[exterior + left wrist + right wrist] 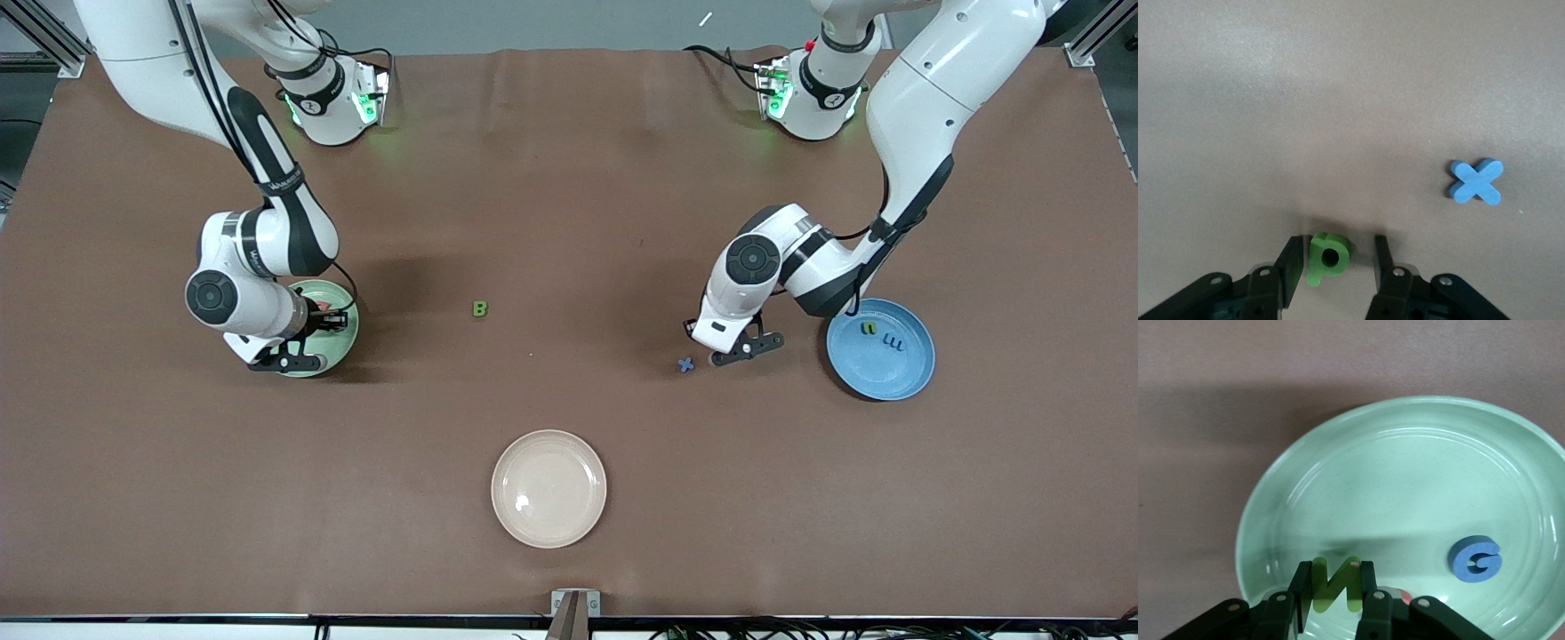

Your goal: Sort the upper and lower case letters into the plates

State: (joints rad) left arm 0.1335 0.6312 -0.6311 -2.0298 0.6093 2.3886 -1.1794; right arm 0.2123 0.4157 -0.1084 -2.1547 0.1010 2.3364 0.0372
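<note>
- Right gripper (1335,583): clamps green N (1335,584) upright over green plate (1338,473) holding G (1475,559).
- Left gripper (1333,257): jaws apart astride p (1328,257), lying flat on bench (569,222), near x (1477,181).

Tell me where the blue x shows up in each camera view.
Front view: blue x on the bare table, beside the left gripper, on the side away from the blue plate.
Left wrist view: blue x, apart from the fingers flanking the green p.
Right wrist view: not in it.
Shared landmark: the left gripper.
</note>
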